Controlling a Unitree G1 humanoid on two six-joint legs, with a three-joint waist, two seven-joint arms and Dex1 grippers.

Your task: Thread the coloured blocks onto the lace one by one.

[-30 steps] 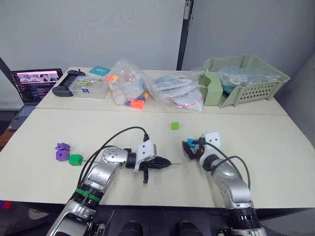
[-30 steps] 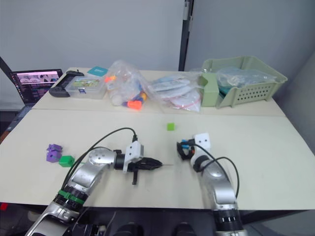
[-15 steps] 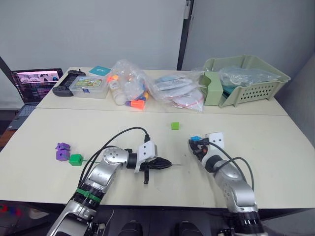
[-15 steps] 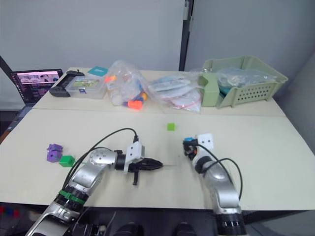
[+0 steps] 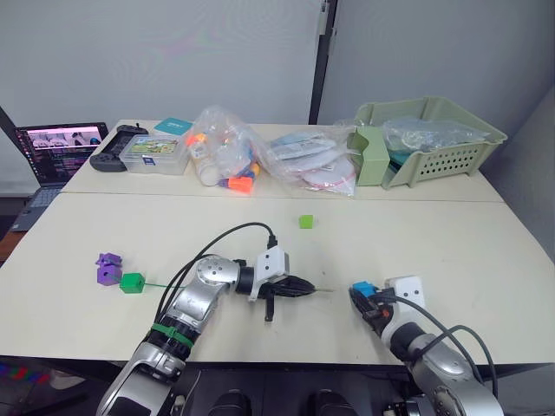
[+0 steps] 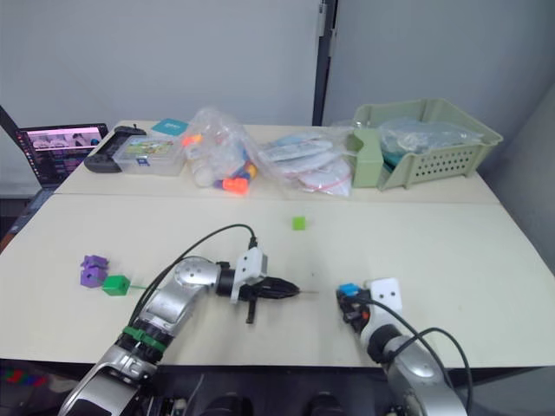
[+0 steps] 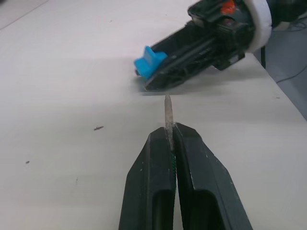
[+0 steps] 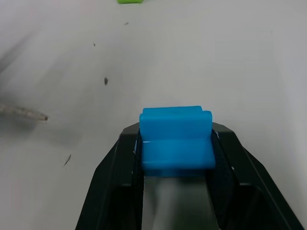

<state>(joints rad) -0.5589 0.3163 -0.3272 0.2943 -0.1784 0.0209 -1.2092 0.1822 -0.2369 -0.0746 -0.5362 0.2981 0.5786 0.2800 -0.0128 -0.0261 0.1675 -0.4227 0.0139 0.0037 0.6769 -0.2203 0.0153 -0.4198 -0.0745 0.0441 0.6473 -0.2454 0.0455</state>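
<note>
Since a second ago our right gripper (image 5: 359, 293), clamping the small blue plastic cube (image 8: 176, 136), drops lower right; our left gripper (image 7: 169, 139) pinches the thin green lace's stiff pale tip (image 7: 167, 108). Misaligned, tip misses the hole.

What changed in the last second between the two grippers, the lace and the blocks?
The right gripper, shut on the blue block, drew back toward the robot and lower to the table. The left gripper, shut on the lace's tip, pushed forward to the right, so the tip now points at the block. Nothing was let go. The light green block, dark green block and purple blocks stayed put.
</note>
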